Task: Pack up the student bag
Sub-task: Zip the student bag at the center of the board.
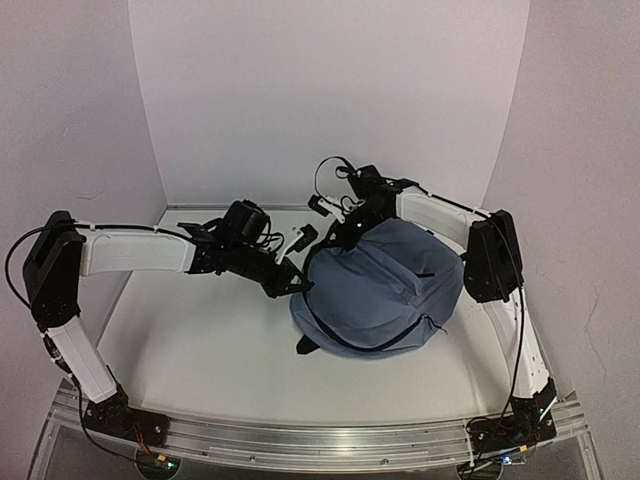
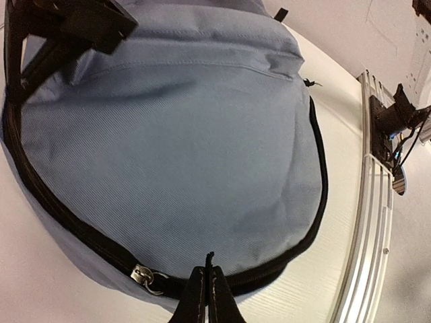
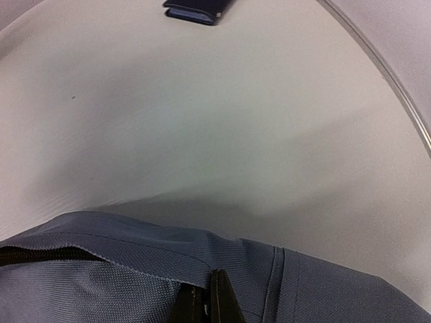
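Observation:
The student bag [image 1: 385, 285] is a slate-blue backpack with black zippers, lying flat at the table's centre right. My left gripper [image 1: 298, 282] is at its left edge. In the left wrist view the gripper [image 2: 207, 272] is shut on a thin black zipper pull cord [image 2: 209, 259], just right of the metal slider [image 2: 143, 276] on the bag's black zipper line. My right gripper [image 1: 345, 232] is at the bag's far left corner. In the right wrist view it [image 3: 210, 279] is shut on the bag's fabric edge [image 3: 168, 252], next to an open stretch of zipper [image 3: 40, 254].
A dark part of my left arm shows above the white table [image 1: 200, 340] beyond the bag in the right wrist view. White walls enclose the back and sides. The metal rail [image 1: 320, 435] with the arm bases runs along the near edge.

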Robot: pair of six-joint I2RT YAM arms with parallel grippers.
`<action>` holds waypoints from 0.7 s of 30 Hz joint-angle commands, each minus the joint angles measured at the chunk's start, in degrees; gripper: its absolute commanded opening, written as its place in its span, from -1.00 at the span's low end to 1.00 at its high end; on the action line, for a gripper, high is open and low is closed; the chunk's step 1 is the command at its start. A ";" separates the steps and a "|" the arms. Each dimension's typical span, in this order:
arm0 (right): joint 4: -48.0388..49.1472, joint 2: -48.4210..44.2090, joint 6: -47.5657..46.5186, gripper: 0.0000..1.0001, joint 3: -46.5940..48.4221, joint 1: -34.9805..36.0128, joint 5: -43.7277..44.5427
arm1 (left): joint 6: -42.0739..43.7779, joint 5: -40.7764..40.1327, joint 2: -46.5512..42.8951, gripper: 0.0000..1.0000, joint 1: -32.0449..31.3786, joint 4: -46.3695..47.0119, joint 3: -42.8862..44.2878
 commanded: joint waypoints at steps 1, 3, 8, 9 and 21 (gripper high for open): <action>5.44 1.25 6.65 -1.00 2.55 -3.54 12.81 | -0.94 1.31 -5.59 -1.00 -0.42 1.25 -2.94; 5.58 1.46 9.28 -1.00 2.71 -4.79 15.01 | -2.19 0.93 -5.97 -1.00 -0.41 1.33 -4.01; 4.45 -0.55 18.81 -1.00 -0.71 -7.78 16.35 | -5.20 -1.89 -6.75 -1.00 1.06 2.38 -5.72; 4.28 -1.98 19.37 -1.00 -3.21 -7.92 15.94 | -6.10 -1.79 -7.07 -0.99 2.32 2.77 -6.14; 2.65 -20.65 17.32 -0.90 -26.89 -4.44 -2.74 | -9.55 -5.51 -5.13 -1.00 11.22 4.09 -5.02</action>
